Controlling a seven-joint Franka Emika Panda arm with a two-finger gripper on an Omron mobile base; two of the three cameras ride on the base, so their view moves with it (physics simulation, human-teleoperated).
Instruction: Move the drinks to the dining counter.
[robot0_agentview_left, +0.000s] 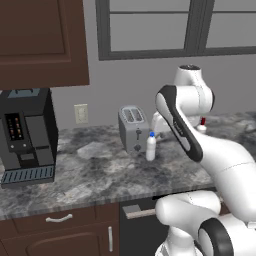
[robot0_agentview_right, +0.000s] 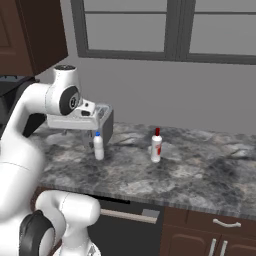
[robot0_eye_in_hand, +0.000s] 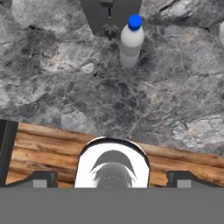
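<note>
Bottles both stand upright on the marbled worktop (robot0_agentview_left: 95, 175): the blue-capped bottle (robot0_eye_in_hand: 131, 41) just beside the toaster (robot0_agentview_left: 133, 129), the red-capped bottle (robot0_agentview_right: 156, 145) apart. From the end effector (robot0_eye_in_hand: 113, 178), fingers spread wide and empty, the blue-capped one lies at twelve o'clock, its long axis vertical.

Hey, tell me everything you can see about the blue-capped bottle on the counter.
The blue-capped bottle is small, white and plastic-looking, with a round blue cap and a slightly narrower neck. It stands upright on the grey marbled worktop, just in front of the silver toaster, close to its front corner; whether they touch is unclear. Nothing grips it. The red-capped bottle stands apart on the same worktop.
</note>
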